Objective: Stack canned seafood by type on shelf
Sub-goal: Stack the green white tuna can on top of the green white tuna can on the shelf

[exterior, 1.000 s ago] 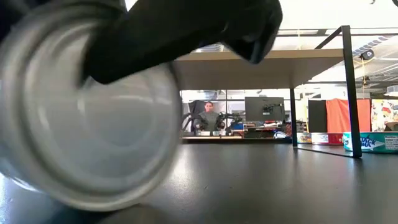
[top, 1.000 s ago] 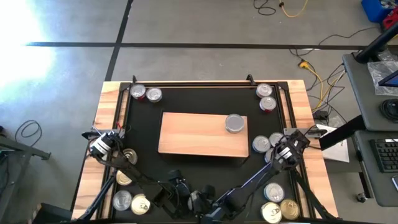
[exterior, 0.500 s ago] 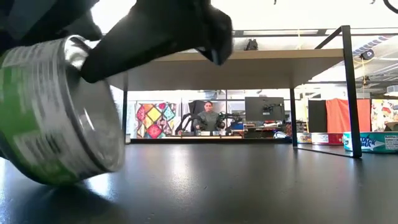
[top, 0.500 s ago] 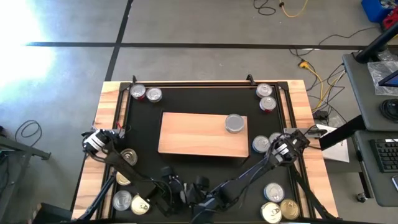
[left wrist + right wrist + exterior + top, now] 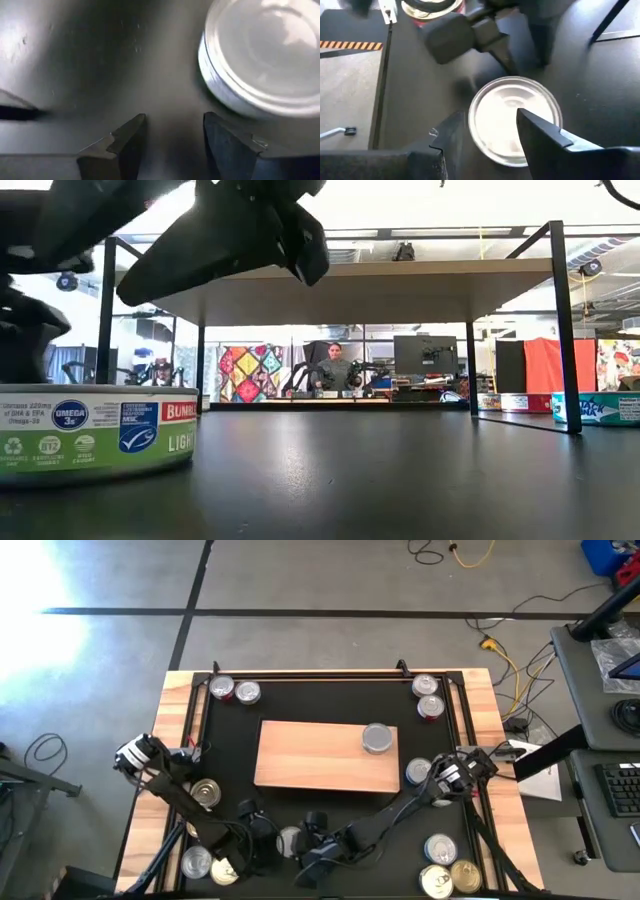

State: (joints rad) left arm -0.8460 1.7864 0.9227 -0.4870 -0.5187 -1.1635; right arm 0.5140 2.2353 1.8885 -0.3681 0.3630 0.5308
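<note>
Saw tin [image 5: 290, 838] standing flat on mat [image 5: 330, 705] at near centre, short of shelf [image 5: 310, 755]. Found left gripper [image 5: 172, 135] just beside tin, released and empty. Found right gripper [image 5: 490, 125] above same tin, fingers parted, grasping nothing. Noted second tin [image 5: 377, 738] on shelf's far right corner.

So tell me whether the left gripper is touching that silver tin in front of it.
Apart. The left wrist view shows bare black mat between the left gripper fingers and the silver tin.
</note>
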